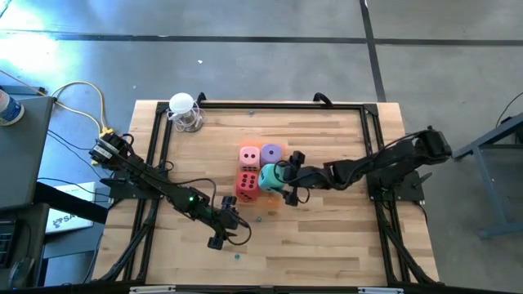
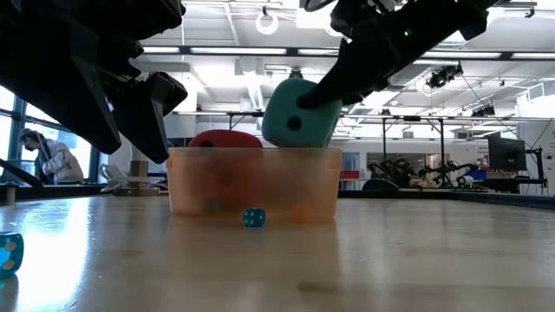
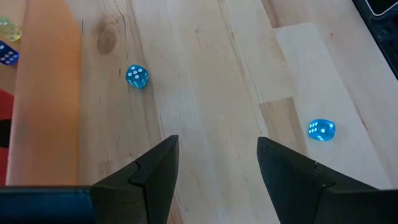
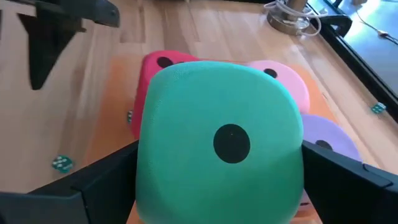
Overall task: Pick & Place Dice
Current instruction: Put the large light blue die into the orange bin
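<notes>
The translucent orange tray point(image 1: 260, 198) stands mid-table. In it are the pink die point(image 1: 249, 154), the purple die point(image 1: 270, 153) and the red die point(image 1: 247, 183). My right gripper point(image 1: 283, 175) comes in from the table's right and is shut on the teal die point(image 2: 299, 113), which hangs above the tray's rim point(image 2: 251, 154) beside the red die point(image 2: 225, 139). The right wrist view shows the teal die point(image 4: 221, 143) in front of the red die point(image 4: 155, 68), the pink die point(image 4: 280, 74) and the purple die point(image 4: 329, 140). My left gripper point(image 1: 234, 226) stands open over bare wood, near and left of the tray. My right gripper pinches the teal die by two opposite sides point(image 4: 144, 174) between its two fingers point(image 4: 106, 183). The one-pip face is turned toward the wrist. The fingers slant down from the table's right. The die is lifted clear and slightly tilted, with its underside about level with the tray's rim.
Small blue dice lie on the wood near the tray point(image 3: 137, 76) point(image 3: 321, 130) point(image 2: 253, 217), one at the near left point(image 2: 9, 251). A white round object on a wire stand point(image 1: 184, 110) sits at the far left. Black rails point(image 1: 270, 106) frame the tabletop.
</notes>
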`<act>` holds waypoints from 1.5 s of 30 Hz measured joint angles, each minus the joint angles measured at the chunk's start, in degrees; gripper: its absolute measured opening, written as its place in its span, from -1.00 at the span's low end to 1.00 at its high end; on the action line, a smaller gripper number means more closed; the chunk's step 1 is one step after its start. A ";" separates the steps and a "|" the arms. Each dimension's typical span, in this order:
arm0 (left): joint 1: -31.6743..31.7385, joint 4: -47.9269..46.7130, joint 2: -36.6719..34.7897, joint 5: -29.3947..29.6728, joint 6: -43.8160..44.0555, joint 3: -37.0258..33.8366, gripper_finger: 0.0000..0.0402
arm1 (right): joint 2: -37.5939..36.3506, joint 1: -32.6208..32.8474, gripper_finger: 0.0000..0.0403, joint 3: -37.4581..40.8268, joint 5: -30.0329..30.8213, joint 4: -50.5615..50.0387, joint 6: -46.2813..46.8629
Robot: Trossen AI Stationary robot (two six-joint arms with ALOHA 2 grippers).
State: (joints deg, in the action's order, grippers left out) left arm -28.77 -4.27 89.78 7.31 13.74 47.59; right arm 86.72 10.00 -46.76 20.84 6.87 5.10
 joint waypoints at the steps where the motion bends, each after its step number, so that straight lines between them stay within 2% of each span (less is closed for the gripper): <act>1: 0.00 0.02 0.00 -0.02 -0.02 0.00 0.04 | 0.00 -0.04 0.91 0.02 0.02 -0.07 0.43; 11: 0.00 0.04 0.00 -0.02 0.22 0.00 0.04 | 0.00 -0.02 0.93 0.00 -0.15 0.24 7.42; 21: 0.00 0.04 0.00 -0.02 0.20 0.00 0.04 | 0.00 0.00 0.98 0.00 -0.47 0.26 8.63; 25: 0.00 0.10 0.00 -0.02 0.20 0.00 0.04 | 0.00 -0.04 0.98 0.00 -2.60 0.73 9.90; 45: 0.00 0.24 0.00 -0.02 0.15 0.00 0.04 | 0.00 -0.04 0.99 -0.04 -2.35 0.67 5.58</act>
State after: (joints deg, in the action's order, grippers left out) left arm -28.77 -4.03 89.78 7.29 13.89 47.59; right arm 86.72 9.96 -46.81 18.49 7.55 10.68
